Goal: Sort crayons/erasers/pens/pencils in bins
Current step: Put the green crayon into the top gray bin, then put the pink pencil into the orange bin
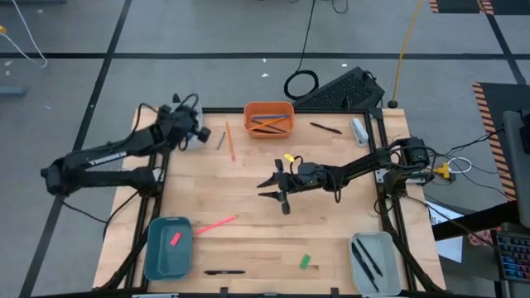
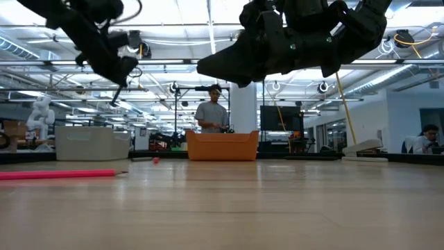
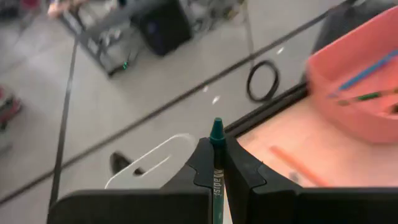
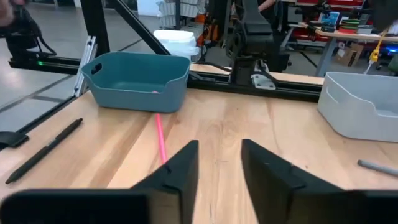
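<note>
We hold a crayon at the far-left corner, still unsorted.

Nearest us, our right gripper (image 1: 277, 186) hangs mid-table, fingers apart and empty; farther off, our left gripper (image 3: 219, 163) pinches a teal crayon (image 3: 216, 134) over a pale bin (image 1: 194, 132). Released carelessly, it may miss and roll off the table's edge (image 1: 190, 110).

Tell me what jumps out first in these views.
The left gripper, raised at the table's far-left corner, is shut on a teal crayon. The right gripper hovers open over the table's middle, with a pink pencil lying toward the teal bin. The orange bin at the far edge holds pencils.
</note>
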Robot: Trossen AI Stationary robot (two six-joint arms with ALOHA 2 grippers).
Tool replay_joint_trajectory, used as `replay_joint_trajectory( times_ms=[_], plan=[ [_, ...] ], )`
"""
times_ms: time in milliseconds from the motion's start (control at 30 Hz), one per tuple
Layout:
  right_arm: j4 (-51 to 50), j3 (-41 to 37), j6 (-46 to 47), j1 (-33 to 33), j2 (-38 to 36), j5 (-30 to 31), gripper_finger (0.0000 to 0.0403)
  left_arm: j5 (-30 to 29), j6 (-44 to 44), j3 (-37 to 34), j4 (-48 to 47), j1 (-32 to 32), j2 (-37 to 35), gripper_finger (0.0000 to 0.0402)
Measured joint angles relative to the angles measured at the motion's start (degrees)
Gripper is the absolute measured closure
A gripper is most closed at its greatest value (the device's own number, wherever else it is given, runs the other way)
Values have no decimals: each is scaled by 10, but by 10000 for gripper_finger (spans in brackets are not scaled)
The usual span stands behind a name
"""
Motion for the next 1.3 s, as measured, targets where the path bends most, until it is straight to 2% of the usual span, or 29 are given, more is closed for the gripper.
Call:
replay_joint_trajectory(
  times_ms=[200, 400, 767, 1100, 1300],
  plan=[
    [-10, 0, -1, 1, 0, 0, 354, 95, 6, 9, -7, 149, 81, 390],
    [-13, 0, -2, 1, 0, 0, 397, 144, 14, 9, -7, 220, 157, 390],
    [-13, 0, -2, 1, 0, 0, 402, 175, 17, 9, -8, 264, 239, 389],
    [-24, 0, -2, 1, 0, 0, 402, 193, 32, 8, -8, 267, 247, 316],
    [-26, 0, -2, 1, 0, 0, 402, 193, 40, 8, -39, 263, 234, 307]
  ],
)
